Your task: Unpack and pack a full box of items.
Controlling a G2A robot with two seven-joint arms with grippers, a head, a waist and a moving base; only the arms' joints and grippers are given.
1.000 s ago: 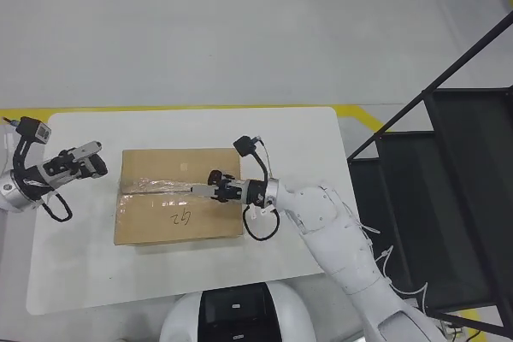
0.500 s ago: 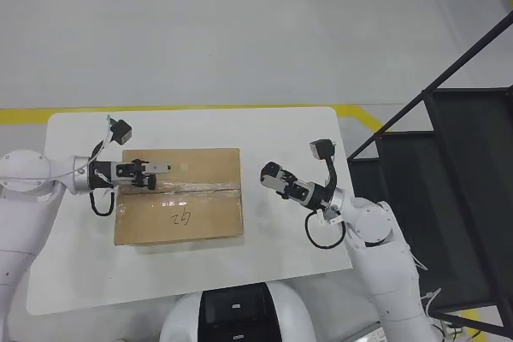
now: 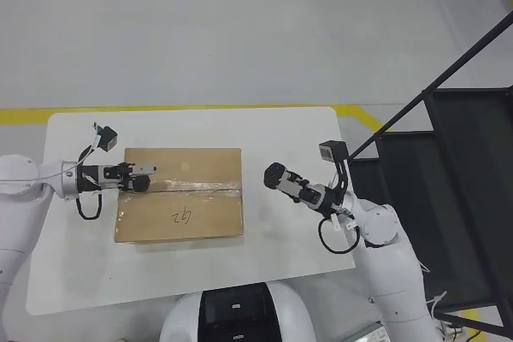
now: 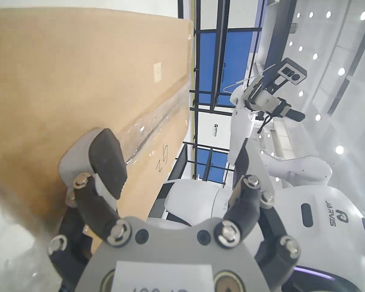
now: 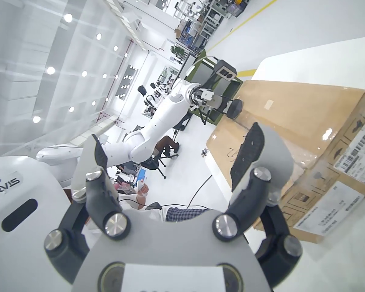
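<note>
A closed brown cardboard box lies in the middle of the white table, with clear tape along its top seam and a handwritten mark on the near flap. My left gripper hovers open at the box's left end, over the taped seam. In the left wrist view the box lies right beside one pad, and the left gripper holds nothing. My right gripper is open and empty, a short way off the box's right side. The right wrist view shows the right gripper facing the labelled end of the box.
A black metal stair frame stands just beyond the table's right edge. Bare table surface lies in front of the box, behind it and to its right. A yellow floor line runs behind the table.
The right gripper has pulled off the box's top seam and out to the right. The left gripper has come in from the table's left side to the box's left end.
</note>
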